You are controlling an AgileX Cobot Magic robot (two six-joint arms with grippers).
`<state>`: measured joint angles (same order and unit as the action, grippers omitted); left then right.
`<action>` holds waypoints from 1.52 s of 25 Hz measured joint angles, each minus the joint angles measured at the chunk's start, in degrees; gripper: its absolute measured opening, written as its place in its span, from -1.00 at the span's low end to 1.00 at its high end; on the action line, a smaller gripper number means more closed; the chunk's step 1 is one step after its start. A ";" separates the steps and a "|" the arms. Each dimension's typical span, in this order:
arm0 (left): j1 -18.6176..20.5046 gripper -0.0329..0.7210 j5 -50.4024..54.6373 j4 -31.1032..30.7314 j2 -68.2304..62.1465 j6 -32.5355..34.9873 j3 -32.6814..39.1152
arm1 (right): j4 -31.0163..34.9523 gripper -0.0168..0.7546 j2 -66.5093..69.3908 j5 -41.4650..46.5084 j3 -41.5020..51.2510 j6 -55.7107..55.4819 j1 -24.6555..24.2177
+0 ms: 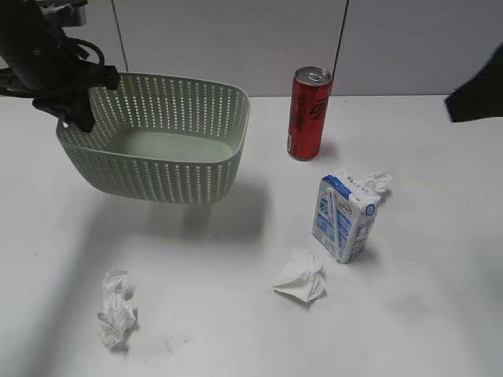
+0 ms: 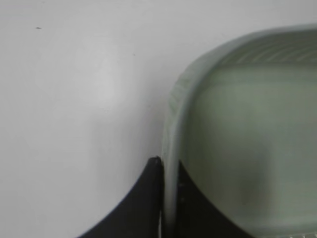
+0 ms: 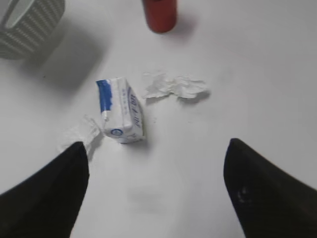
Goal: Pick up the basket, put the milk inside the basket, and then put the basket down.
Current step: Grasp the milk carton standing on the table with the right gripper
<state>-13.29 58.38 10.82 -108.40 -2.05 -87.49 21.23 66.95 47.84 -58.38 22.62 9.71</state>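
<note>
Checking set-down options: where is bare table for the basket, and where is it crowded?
Bare: under the lifted basket, back to the wall, and the front strip between the left tissue and middle tissue. Crowded: right, around red can, milk and the tissue behind it.
</note>
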 joint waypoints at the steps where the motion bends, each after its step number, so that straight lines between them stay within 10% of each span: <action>1: 0.00 -0.95 0.00 0.00 0.00 0.00 0.00 | -0.62 0.72 2.86 0.70 -2.05 -0.46 2.21; 9: 0.00 -0.95 0.34 -0.31 0.00 0.00 0.00 | -7.91 0.72 20.29 3.77 -12.69 -7.59 14.25; 24: 0.00 -0.95 -0.07 -0.47 0.00 0.00 0.00 | -10.78 0.68 42.58 -0.54 -14.28 -8.73 15.23; 38: 0.00 -0.95 -0.69 -0.53 0.00 0.00 0.00 | -9.97 -0.14 46.09 -2.36 -14.58 -8.73 15.30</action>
<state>-13.29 57.70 10.30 -108.40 -2.05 -87.49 11.26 113.04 45.48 -72.96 13.89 25.01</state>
